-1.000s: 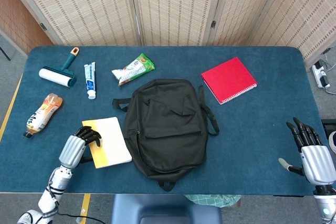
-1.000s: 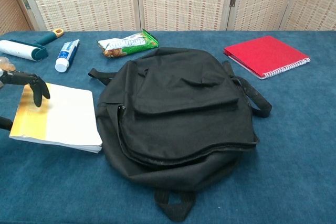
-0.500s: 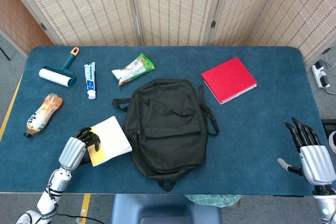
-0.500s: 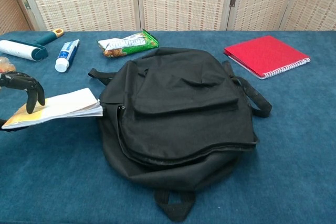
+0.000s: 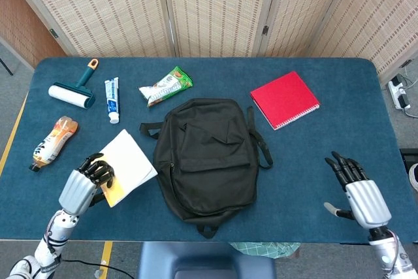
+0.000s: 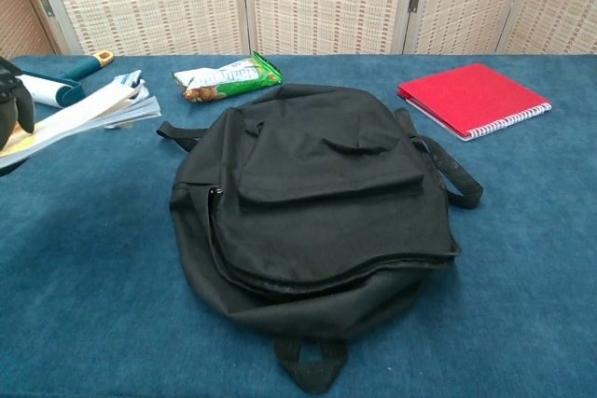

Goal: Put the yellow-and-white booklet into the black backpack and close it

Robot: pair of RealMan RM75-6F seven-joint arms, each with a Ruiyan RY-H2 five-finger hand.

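Observation:
The yellow-and-white booklet (image 5: 124, 165) (image 6: 79, 116) is lifted off the table, tilted with its white end up toward the backpack. My left hand (image 5: 83, 185) (image 6: 11, 104) grips its yellow end at the front left. The black backpack (image 5: 206, 157) (image 6: 317, 195) lies flat in the middle of the blue table, its zip looking open, its straps spread at the sides. My right hand (image 5: 357, 189) hovers at the front right, fingers spread and empty, well apart from the backpack; the chest view does not show it.
A red spiral notebook (image 5: 285, 99) lies at the back right. A snack bag (image 5: 166, 86), a toothpaste tube (image 5: 112, 98) and a lint roller (image 5: 73, 91) lie along the back left; a bottle (image 5: 52, 142) lies by the left edge.
My left hand took hold of the booklet's yellow end and raised it from lying flat to tilted in the air. My right hand moved left, nearer the backpack.

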